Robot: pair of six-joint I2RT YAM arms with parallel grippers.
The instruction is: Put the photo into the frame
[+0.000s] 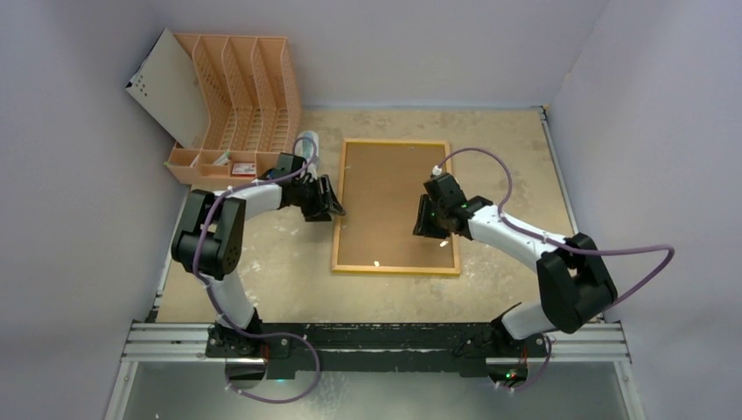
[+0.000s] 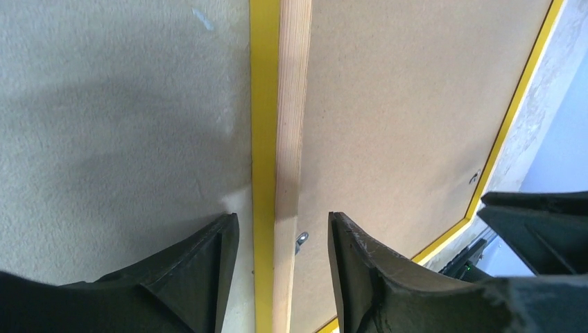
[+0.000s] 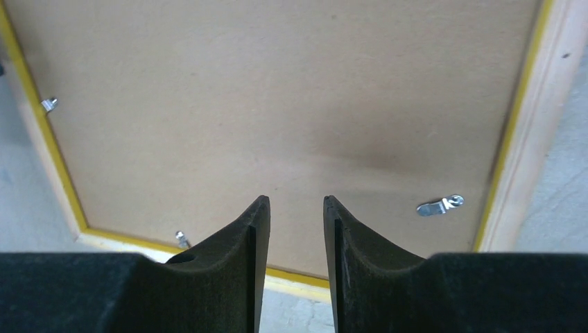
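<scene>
The frame (image 1: 395,269) lies face down mid-table, its wooden back edge (image 2: 288,104) up and the yellow rim beside it. A brown backing board (image 1: 389,197) fills it. The photo is hidden from every view. My left gripper (image 1: 335,203) is at the frame's left side. Its fingers straddle the wooden edge with a gap on each side, so the left gripper (image 2: 283,225) is open. My right gripper (image 1: 431,229) hovers over the right part of the board (image 3: 277,90). This right gripper (image 3: 296,205) is open by a narrow gap with nothing in it.
An orange slotted file rack (image 1: 245,96) stands at the back left with a white panel (image 1: 166,87) leaning beside it. Small metal turn clips (image 3: 440,205) sit along the frame's inner edge. Walls close in on three sides.
</scene>
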